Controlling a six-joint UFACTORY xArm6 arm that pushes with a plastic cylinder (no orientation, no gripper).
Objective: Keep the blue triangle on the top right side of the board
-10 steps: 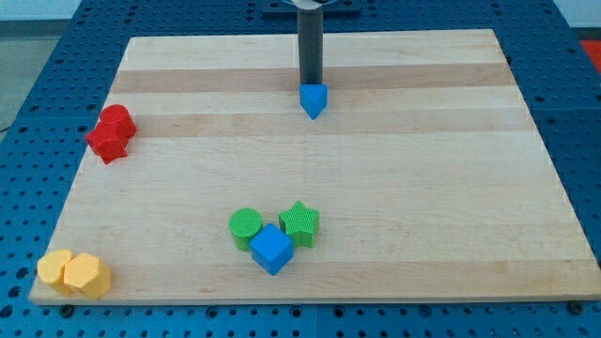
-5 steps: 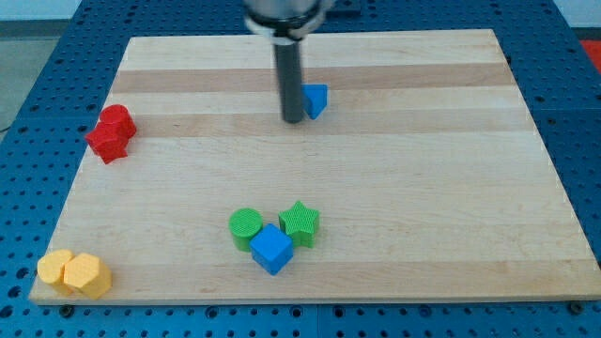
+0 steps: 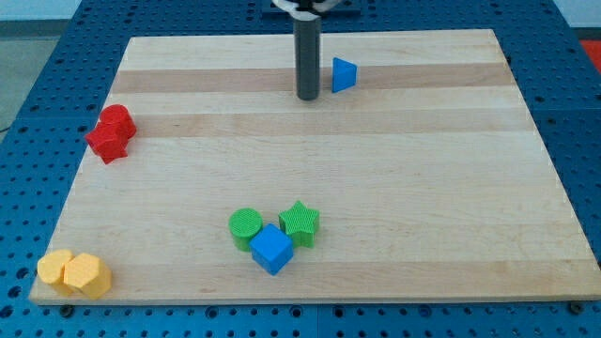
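Observation:
The blue triangle (image 3: pixel 344 74) lies near the view's top, slightly right of the board's middle. My tip (image 3: pixel 307 97) is on the board just left of and slightly below the triangle, with a small gap between them. The dark rod rises straight up from the tip to the view's top edge.
A green cylinder (image 3: pixel 246 226), green star (image 3: pixel 300 222) and blue cube (image 3: pixel 271 249) cluster at the bottom middle. Two red blocks (image 3: pixel 112 133) sit at the left edge. Two yellow blocks (image 3: pixel 74 273) sit at the bottom left corner. The wooden board (image 3: pixel 423 188) lies on a blue pegboard.
My tip moved from above the triangle to its left side, then up and right. The blue triangle slid right and up, and turned.

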